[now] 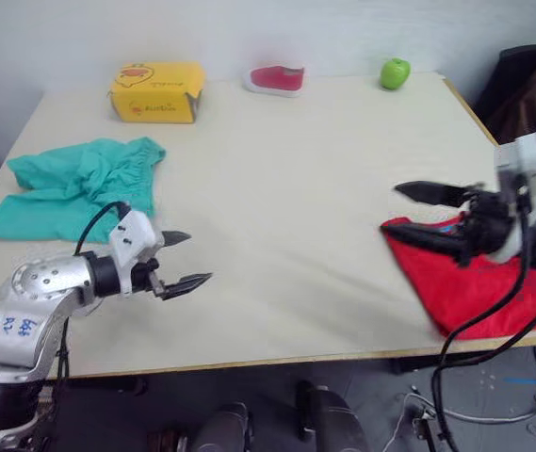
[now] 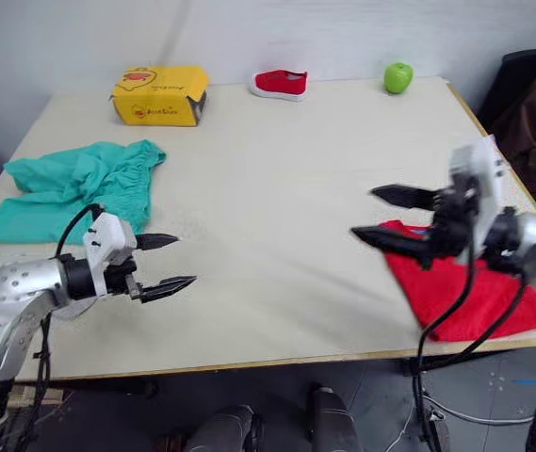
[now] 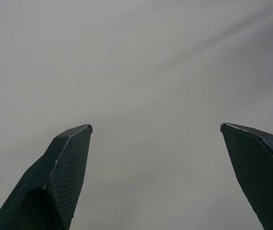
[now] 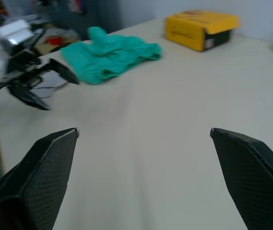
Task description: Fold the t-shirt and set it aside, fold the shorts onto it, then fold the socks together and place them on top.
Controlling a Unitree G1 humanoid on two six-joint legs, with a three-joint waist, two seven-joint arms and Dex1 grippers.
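The red t-shirt (image 1: 479, 282) lies folded flat at the table's front right corner. My right gripper (image 1: 392, 207) hovers open just past the t-shirt's left edge, with nothing between its fingers. The teal shorts (image 1: 70, 188) lie crumpled at the table's left side and also show in the right wrist view (image 4: 112, 52). My left gripper (image 1: 198, 257) is open and empty, low over bare table, just right of the shorts' near end. The right wrist view also catches this left gripper (image 4: 40, 86). The socks are partly in view behind it.
A yellow box (image 1: 154, 91), a red-and-white shoe (image 1: 277, 79) and a green apple (image 1: 395, 72) stand along the table's far edge. A dark garment (image 1: 531, 89) hangs beyond the table's right edge. The table (image 1: 277, 188) is bare between my two grippers.
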